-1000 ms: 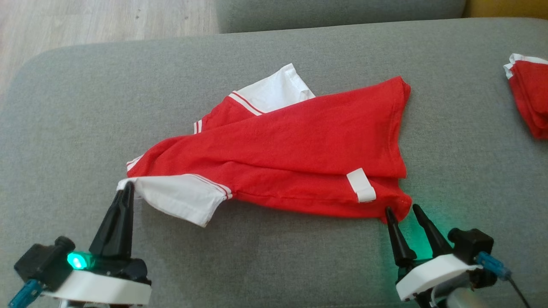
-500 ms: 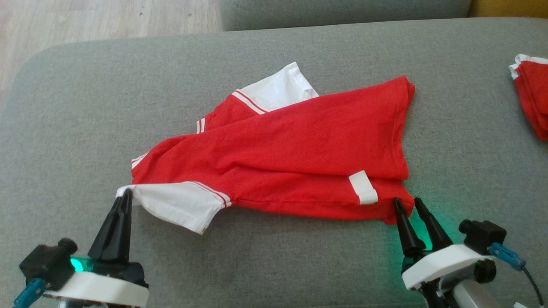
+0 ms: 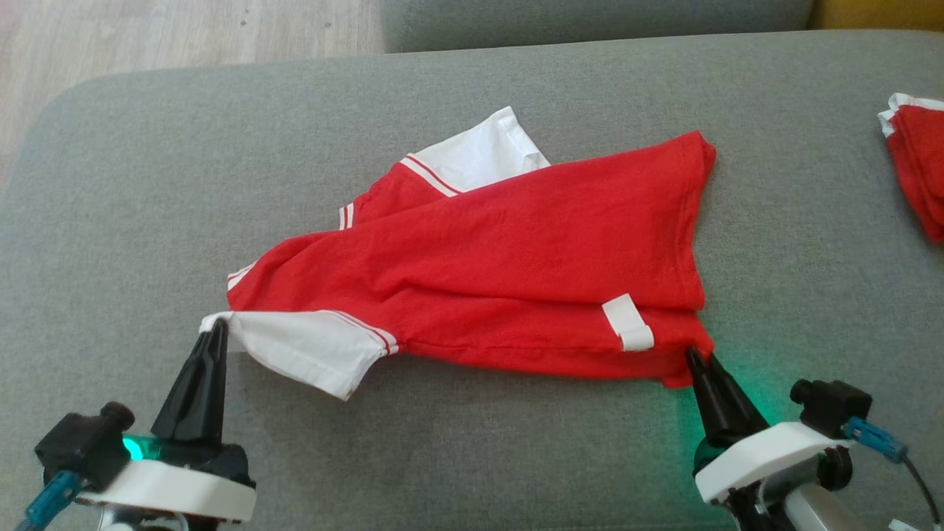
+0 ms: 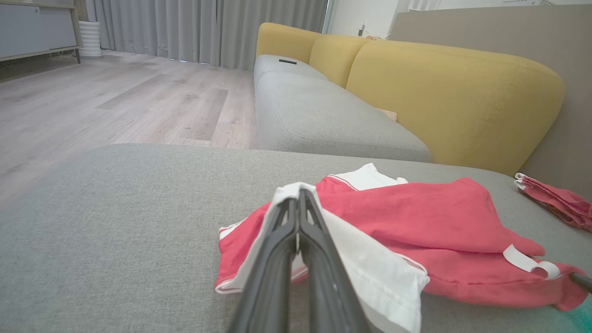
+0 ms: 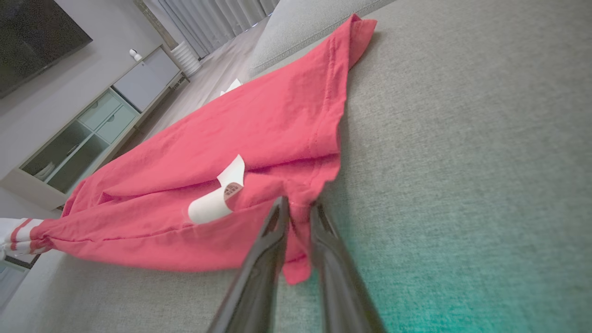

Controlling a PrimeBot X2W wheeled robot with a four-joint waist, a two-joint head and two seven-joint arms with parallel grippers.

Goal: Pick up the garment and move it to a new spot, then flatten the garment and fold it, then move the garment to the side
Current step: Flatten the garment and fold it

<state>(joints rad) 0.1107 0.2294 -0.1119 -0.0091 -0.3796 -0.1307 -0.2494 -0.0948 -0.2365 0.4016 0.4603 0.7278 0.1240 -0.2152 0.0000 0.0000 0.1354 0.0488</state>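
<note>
Cloth is now between my right jaws. A second ago they stood wide, just short of the near right hem corner of the garment (image 3: 501, 273). Now they have drawn narrow around that red corner, which shows between the two fingers in the right wrist view. How firm the pinch is I cannot tell. My left jaws are fully closed on the tip of the white sleeve (image 3: 310, 350) at the garment's near left end, as they were.

The garment lies crumpled lengthwise in the middle of the grey sofa cushion (image 3: 472, 88), its red body folded over itself. With both near ends gripped, I judge the lift to a new spot comes next; flattening and folding are all ahead.

A white label (image 3: 627, 324) curls up from the hem just beside my right jaws. It carries a small reddish print, too small to read. A red bundle (image 3: 914, 177) lies well apart at the cushion's right edge.
</note>
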